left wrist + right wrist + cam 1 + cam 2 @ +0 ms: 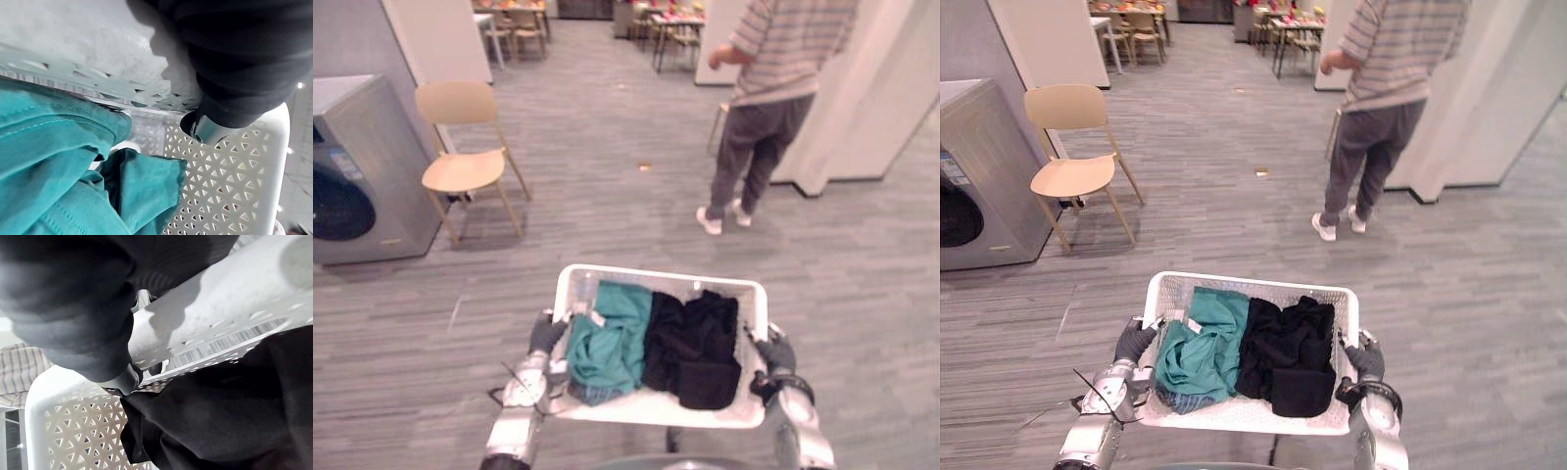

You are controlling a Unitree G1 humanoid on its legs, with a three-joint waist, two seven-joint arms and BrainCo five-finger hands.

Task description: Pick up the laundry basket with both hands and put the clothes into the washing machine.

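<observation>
Nearest, the white laundry basket (656, 275) is held up off the floor (607, 215), level, in front of the robot. There is one robot hand on each short side. The left robot hand (546, 335) is clamped on the left rim. Its wrist view shows the dark cover lying over the rim and a fingertip (198, 128) hooked down against the perforated inner wall. The right robot hand (775, 352) grips the right rim the same way, with a fingertip (128, 377) curled over the edge just beside the dark cloth.

Inside the basket lie two heaps. The teal clothes (612, 338) fill the left half and the black clothes (697, 348) fill the right half. The two heaps touch down the middle, and both stay below or about level with the rim.

Beyond the basket is open grey floor with one small scrap (644, 167) lying on it. Ahead on the left stands one grey washing machine (357, 176) with its round dark door facing the robot. One pale wooden chair (463, 168) stands just beside it, on the side nearer the middle of the room. Ahead on the right, one person (773, 108) in a striped top and dark trousers stands facing away, near a white partition (876, 98). Farthest back are tables (671, 24) with chairs around them.
</observation>
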